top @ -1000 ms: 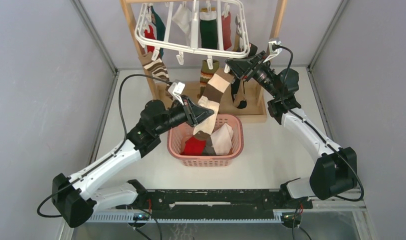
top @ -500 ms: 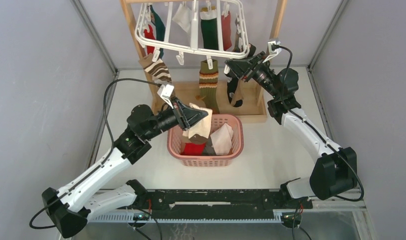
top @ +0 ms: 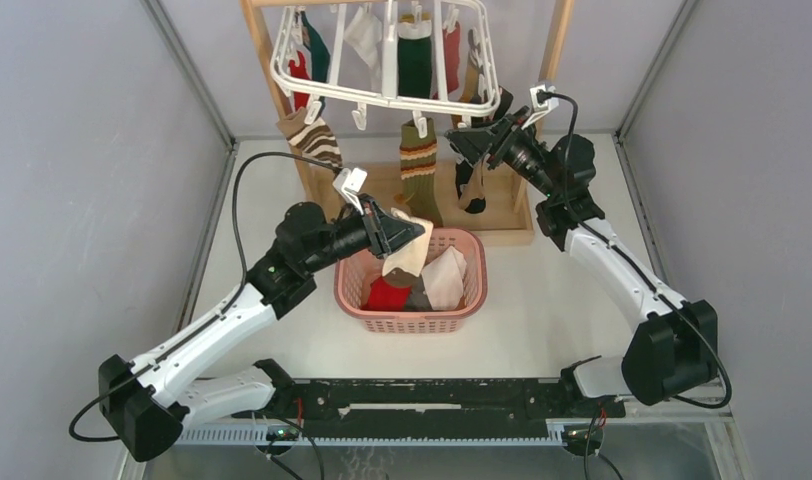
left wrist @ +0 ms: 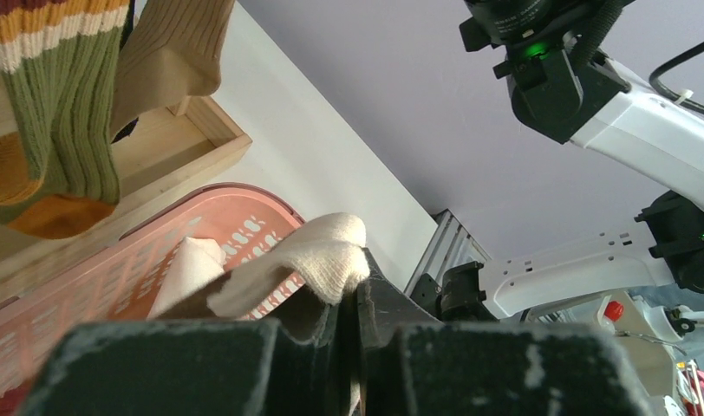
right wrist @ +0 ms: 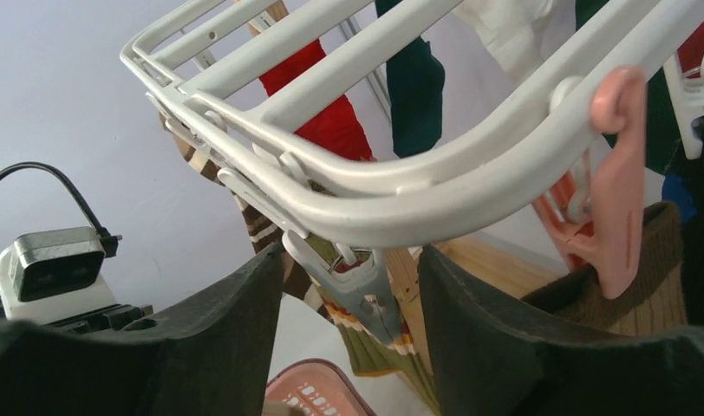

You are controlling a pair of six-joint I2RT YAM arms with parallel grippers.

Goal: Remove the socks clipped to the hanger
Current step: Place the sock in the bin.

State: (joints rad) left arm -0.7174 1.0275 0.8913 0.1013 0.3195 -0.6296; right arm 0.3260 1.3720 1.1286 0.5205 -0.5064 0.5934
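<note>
Cream-and-brown knitted sock [top: 402, 255]: hanging free of the hanger above the middle of the far side of the pink slotted plastic basket [top: 412, 320]. If let go this close to the rim, it is likely risking a snag on the edge or a slide onto the white table [top: 522, 300].
Left end effector [left wrist: 357, 303]: clamping the sock's cream end between closed jaws, the rest drooping beneath.
Green, orange and cream striped sock [top: 418, 165]: dangling from a small white clip [right wrist: 353, 282] on the front bar of the white plastic drying hanger [right wrist: 418, 208].
Right end effector [right wrist: 353, 295]: standing open just under that bar, its dark fingers [right wrist: 218, 338] framing the clip in the wrist view. Whether the clip is sitting inside the jaws or beyond them cannot be told.
Hazard at the bar: a squeeze landing on the frame instead of the clip would probably be tugging the whole hanger and setting the red, dark green and white socks [top: 417, 60] swinging against the light wooden rack [top: 555, 45].
</note>
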